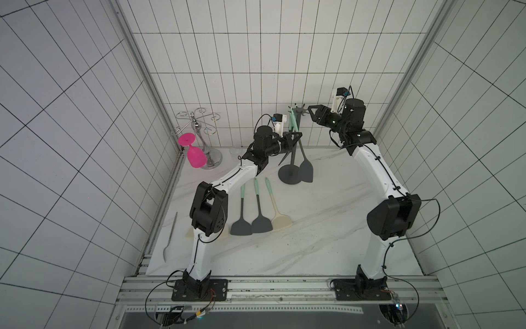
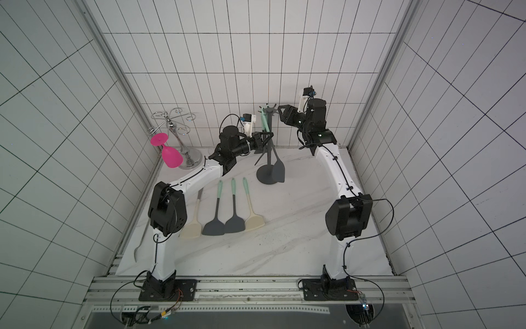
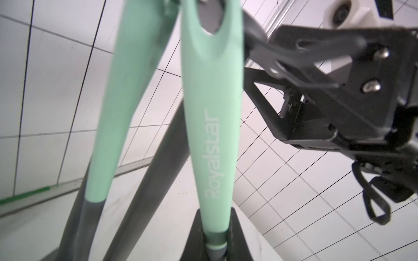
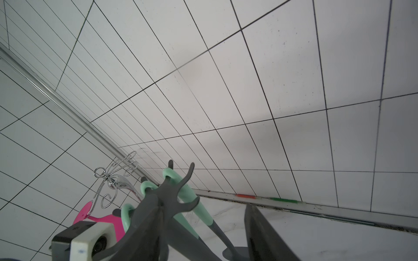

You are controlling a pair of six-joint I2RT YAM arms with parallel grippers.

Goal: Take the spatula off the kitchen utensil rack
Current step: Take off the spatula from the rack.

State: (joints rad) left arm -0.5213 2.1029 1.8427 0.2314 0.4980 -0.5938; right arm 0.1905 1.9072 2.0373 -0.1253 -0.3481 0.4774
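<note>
My left fingers (image 3: 194,239) are clamped on the lower end of the spatula's (image 3: 211,117) mint handle. The spatula hangs from a hook at the top of the kitchen utensil rack (image 1: 288,174), with a second mint handle (image 3: 126,90) hanging alongside it. My right fingers (image 4: 260,232) stand spread, grasping nothing, near the rack's crown of hooks. The rack stands toward the back of the counter (image 1: 327,233). Four more spatulas (image 2: 234,225) lie in a row in front of it.

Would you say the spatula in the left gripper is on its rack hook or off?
On: in the left wrist view a grey rack hook passes through the hole in the spatula.
</note>
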